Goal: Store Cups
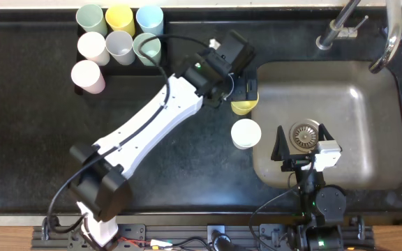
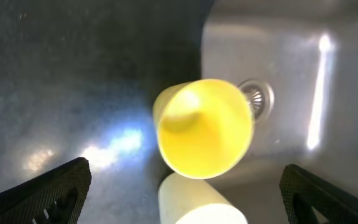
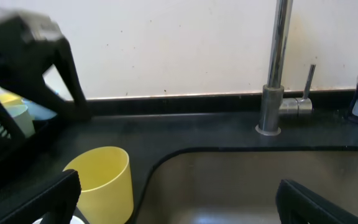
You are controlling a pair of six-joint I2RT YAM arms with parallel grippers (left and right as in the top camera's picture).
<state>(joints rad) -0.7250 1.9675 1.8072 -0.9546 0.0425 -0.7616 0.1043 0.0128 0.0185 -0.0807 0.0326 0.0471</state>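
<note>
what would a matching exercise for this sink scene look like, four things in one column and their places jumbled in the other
Things
1. pink cup
2. blue cup
3. yellow cup nearest the sink
4. right gripper

Places
a. in the tray, at one end of the row farthest from the arms
b. open, above the sink basin
c. in the tray, in the row nearest the arms
d. upright at the sink's edge, under the open left gripper

Pairs: 1-c, 2-a, 3-d, 4-b
</note>
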